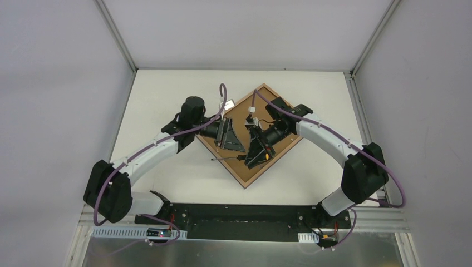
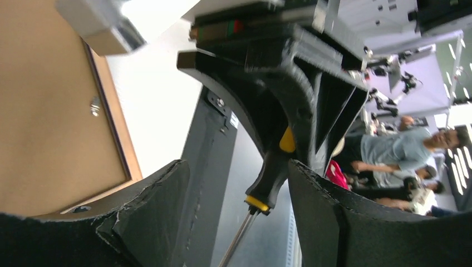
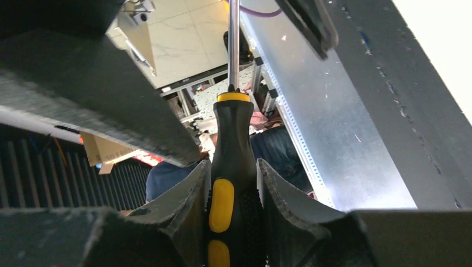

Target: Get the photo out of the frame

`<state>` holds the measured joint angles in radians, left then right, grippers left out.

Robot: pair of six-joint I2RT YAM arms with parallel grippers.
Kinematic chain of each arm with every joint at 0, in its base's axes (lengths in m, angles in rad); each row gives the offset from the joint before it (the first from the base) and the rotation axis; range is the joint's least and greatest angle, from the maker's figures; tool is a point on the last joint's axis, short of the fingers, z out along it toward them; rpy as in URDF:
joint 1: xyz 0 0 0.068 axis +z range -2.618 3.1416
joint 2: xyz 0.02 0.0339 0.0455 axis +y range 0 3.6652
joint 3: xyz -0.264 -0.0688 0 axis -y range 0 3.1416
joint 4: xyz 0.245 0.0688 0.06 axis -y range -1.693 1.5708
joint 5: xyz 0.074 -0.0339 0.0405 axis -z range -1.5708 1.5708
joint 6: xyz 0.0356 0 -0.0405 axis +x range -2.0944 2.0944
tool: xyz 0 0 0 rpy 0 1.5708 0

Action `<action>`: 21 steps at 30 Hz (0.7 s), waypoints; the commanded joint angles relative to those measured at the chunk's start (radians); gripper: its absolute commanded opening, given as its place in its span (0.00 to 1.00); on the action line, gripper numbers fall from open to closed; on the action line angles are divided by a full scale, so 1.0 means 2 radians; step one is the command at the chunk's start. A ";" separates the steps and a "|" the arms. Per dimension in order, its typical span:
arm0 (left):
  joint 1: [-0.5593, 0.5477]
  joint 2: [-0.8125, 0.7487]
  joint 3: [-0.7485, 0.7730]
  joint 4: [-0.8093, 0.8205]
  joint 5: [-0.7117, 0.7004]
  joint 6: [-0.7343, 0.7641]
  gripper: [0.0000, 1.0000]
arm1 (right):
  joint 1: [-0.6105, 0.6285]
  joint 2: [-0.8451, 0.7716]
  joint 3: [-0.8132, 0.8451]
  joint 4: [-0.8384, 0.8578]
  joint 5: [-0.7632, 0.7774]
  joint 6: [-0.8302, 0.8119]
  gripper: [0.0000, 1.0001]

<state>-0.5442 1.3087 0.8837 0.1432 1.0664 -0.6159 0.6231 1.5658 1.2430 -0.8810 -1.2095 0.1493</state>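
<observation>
The frame (image 1: 245, 184) lies face down on the white table, turned like a diamond; only its light wood-coloured back edge shows, also in the left wrist view (image 2: 119, 133). The brown backing board (image 1: 249, 108) fills it, and the photo is hidden beneath. My right gripper (image 1: 257, 152) hangs over the board's middle, shut on a black-and-yellow screwdriver (image 3: 232, 139) whose shaft (image 1: 225, 159) points left beyond the frame's edge. My left gripper (image 1: 230, 139) is open beside it, and the screwdriver handle (image 2: 273, 172) sits between its fingers, close to the right finger (image 2: 334, 217).
A small metal clip (image 2: 96, 105) sits on the backing board (image 2: 50, 111) near the frame edge. The black base plate (image 1: 239, 214) and a metal rail run along the near table edge. White walls enclose the table on three sides.
</observation>
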 commanded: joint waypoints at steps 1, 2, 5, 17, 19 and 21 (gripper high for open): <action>-0.008 -0.020 -0.019 0.008 0.083 -0.009 0.67 | 0.000 -0.016 -0.002 0.009 -0.077 -0.018 0.00; -0.010 -0.023 -0.023 0.008 0.090 -0.012 0.66 | 0.000 -0.014 -0.001 0.009 -0.079 -0.019 0.00; -0.020 -0.025 -0.029 0.008 0.105 -0.018 0.66 | 0.001 -0.008 0.005 0.009 -0.080 -0.020 0.00; -0.032 -0.027 -0.025 -0.001 0.088 0.002 0.07 | -0.003 0.013 0.039 0.026 -0.024 0.004 0.09; -0.031 -0.042 -0.029 -0.006 0.051 0.012 0.00 | -0.006 -0.007 0.020 0.086 0.027 0.069 0.37; -0.031 -0.059 -0.038 0.001 0.011 0.010 0.00 | -0.013 -0.041 -0.017 0.164 0.077 0.150 0.57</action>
<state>-0.6010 1.2587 0.8307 0.1276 1.2243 -0.6292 0.6136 1.5875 1.2751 -0.7910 -1.2366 0.1967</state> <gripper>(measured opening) 0.199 0.470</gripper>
